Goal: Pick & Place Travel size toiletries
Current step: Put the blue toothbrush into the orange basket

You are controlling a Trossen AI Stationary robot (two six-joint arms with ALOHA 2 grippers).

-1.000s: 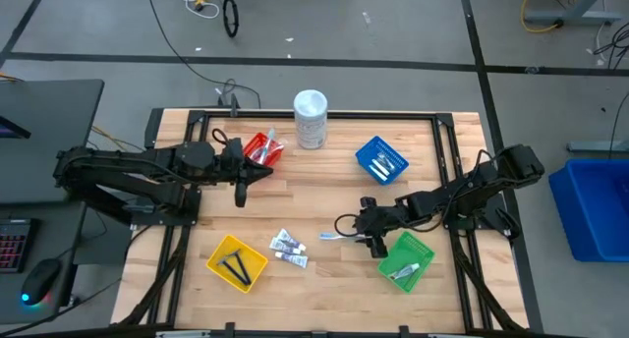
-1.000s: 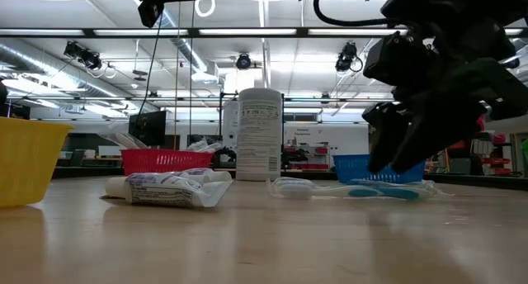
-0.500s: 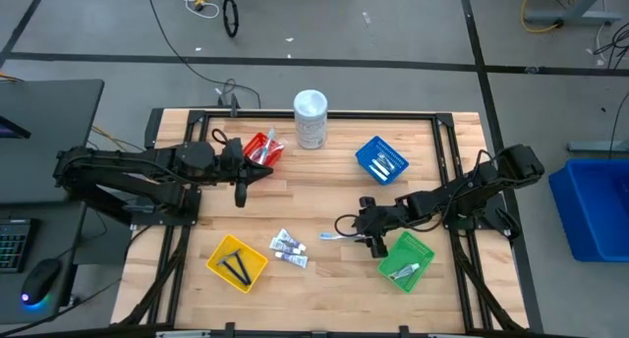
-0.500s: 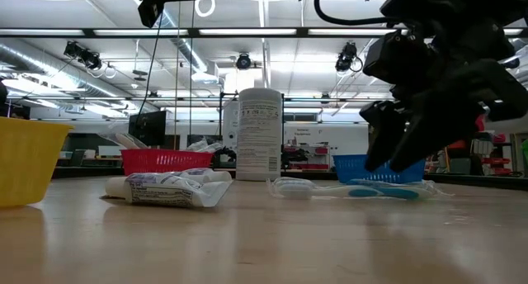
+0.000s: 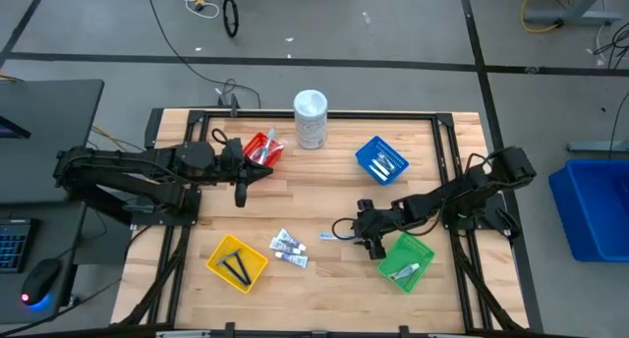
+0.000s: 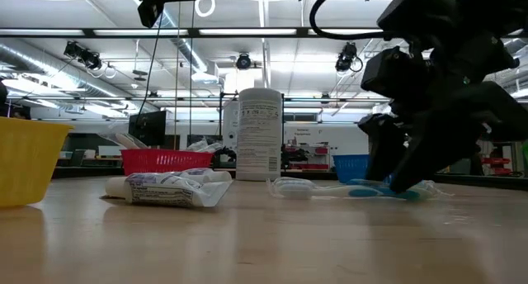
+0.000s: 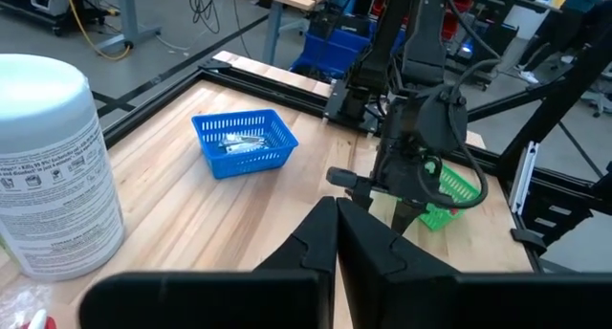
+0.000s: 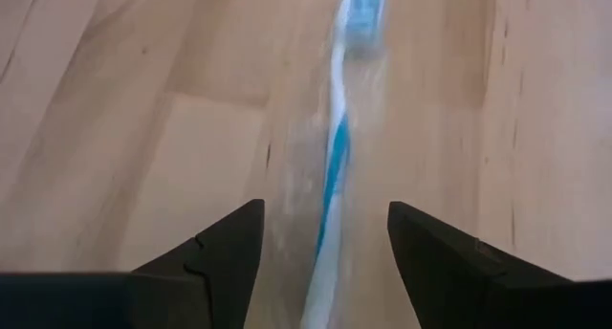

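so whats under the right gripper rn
A blue-and-white toothbrush lies flat on the wooden table, lined up between the open right gripper's fingers, not yet gripped. Its near end runs out of the wrist view, so that part cannot be seen.

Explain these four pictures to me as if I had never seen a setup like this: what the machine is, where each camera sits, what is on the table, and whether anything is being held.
This is a robot with two dark arms at a wooden table, each ending in a two-finger gripper. One camera looks straight down, one sits at tabletop height, and one rides on each wrist.

On the table stand a tall white container and four small baskets: red, blue, yellow and green. A few small tubes lie loose near the middle.

The right gripper is open and low over a packaged blue-and-white toothbrush, which lies flat between its fingers in the right wrist view. Nothing is held yet. The left gripper is shut, empty, and waits near the red basket.
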